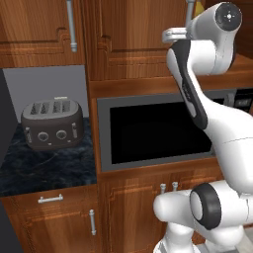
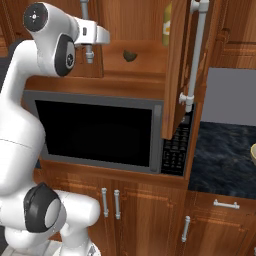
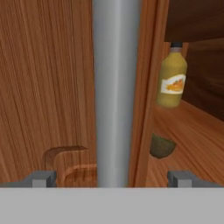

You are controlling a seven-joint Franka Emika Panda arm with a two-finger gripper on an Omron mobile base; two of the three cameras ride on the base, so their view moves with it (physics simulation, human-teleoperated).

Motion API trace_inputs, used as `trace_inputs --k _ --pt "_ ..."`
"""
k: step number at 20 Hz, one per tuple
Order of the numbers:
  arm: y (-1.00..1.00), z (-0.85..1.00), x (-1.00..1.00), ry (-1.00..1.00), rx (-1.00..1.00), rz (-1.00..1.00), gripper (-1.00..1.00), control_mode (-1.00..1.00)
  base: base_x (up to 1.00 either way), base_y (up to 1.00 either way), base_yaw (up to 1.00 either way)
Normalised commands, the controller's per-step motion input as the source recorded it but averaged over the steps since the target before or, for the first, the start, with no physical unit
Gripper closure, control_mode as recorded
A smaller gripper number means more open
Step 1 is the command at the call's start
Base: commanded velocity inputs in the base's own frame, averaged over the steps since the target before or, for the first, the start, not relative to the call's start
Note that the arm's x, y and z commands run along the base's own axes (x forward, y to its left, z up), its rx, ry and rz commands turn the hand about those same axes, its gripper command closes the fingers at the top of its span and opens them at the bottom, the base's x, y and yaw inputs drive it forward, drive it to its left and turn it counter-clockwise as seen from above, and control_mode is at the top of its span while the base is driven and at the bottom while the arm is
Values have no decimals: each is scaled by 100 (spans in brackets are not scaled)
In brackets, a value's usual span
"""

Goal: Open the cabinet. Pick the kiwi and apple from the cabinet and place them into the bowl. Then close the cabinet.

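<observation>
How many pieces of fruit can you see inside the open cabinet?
1: the kiwi on the cabinet shelf, in front of the yellow bottle. An apple may be hidden behind the closed door.

The kiwi [image 3: 162, 146] sits half hidden behind the cabinet [image 3: 48, 87] door's edge.

cabinet shelf [image 3: 192, 131]: kiwi [image 3: 162, 146] near front, yellow bottle [image 3: 171, 78] upright behind | desk [image 1: 44, 170]: dark marble, toaster [image 1: 52, 124] standing on it

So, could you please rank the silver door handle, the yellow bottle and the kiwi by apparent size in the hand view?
1. Silver handle, though nearness to the camera inflates it.
2. Yellow bottle.
3. Kiwi, partly hidden by the door edge.
</observation>
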Motion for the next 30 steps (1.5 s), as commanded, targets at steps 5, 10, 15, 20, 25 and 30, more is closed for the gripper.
trace_inputs --k 5,10,15,20,25,30 --pt "0 -3 29 0 0 0 -100 -100 0 0 0" --pt "0 -5 14 0 0 0 -100 -100 0 0 0" --pt "0 0 0 0 0 0 100 -100 0 0 0" --pt "0 0 0 0 0 0 100 -100 0 0 0" --pt "0 0 0 0 0 0 100 -100 0 0 0" --pt "0 0 -38 -1 0 0 100 -100 0 0 0"
